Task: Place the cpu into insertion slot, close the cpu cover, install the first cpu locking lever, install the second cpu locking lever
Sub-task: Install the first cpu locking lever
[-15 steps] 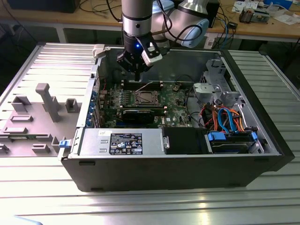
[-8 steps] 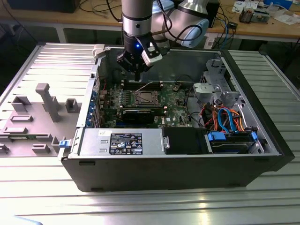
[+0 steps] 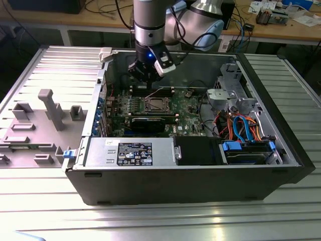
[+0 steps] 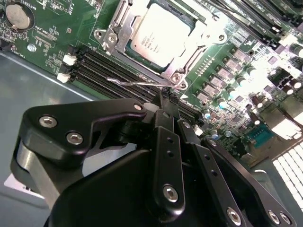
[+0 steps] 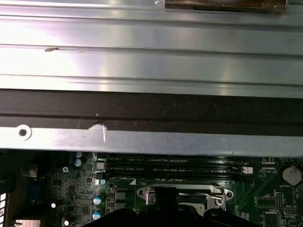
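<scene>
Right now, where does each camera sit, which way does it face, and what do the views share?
Exterior view: off the arm, looking down into the open computer case; the arm and gripper hang over the motherboard.
Second wrist view: at the wrist, looking along the gripper at the cpu framed by the cpu cover.
First wrist view: at the wrist, looking across the memory slots to the case wall; the gripper shows.
Shared: both wrist views show the memory slots and coin battery.

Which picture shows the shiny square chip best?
The second wrist view: the cpu sits close up, silver top plain inside the cpu cover. In the exterior view the cpu is a tiny square mid-board. In the first wrist view dark arm parts hide most of it.
</scene>
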